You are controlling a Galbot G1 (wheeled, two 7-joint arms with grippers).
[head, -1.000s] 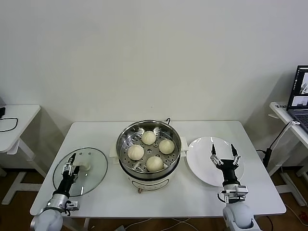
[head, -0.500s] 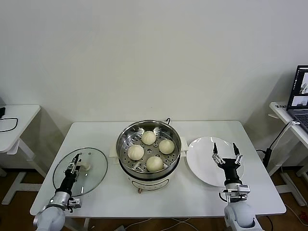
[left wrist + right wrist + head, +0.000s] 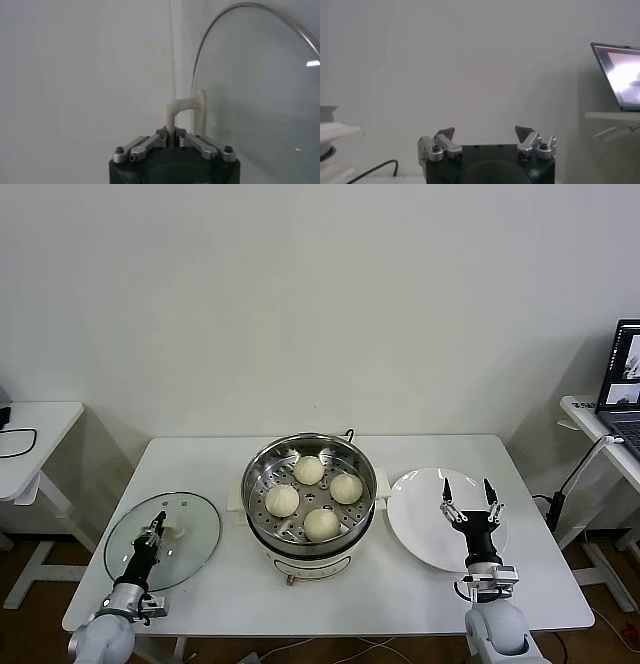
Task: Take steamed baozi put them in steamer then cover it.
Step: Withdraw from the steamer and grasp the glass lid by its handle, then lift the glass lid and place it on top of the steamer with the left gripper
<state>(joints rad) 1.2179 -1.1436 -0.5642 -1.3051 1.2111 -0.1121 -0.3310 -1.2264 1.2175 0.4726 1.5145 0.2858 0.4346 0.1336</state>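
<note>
Four cream-white baozi (image 3: 309, 470) sit on the perforated tray inside the shiny steamer (image 3: 262, 464) at the table's middle. The clear glass cover (image 3: 190, 542) is at the table's left, lying flat on the table. My left gripper (image 3: 157, 526) is shut on the cover's white handle (image 3: 180, 107), which shows clamped between the jaws in the left wrist view. My right gripper (image 3: 472, 502) is open and empty, pointing up over the near part of the white plate (image 3: 420, 514) to the steamer's right.
A side table (image 3: 30, 429) with a cable stands at far left. A laptop (image 3: 624, 374) on another table is at far right. A black cable hangs off the right table edge.
My left gripper has closed on the cover's handle. The right gripper has shifted a little to the right, staying open.
</note>
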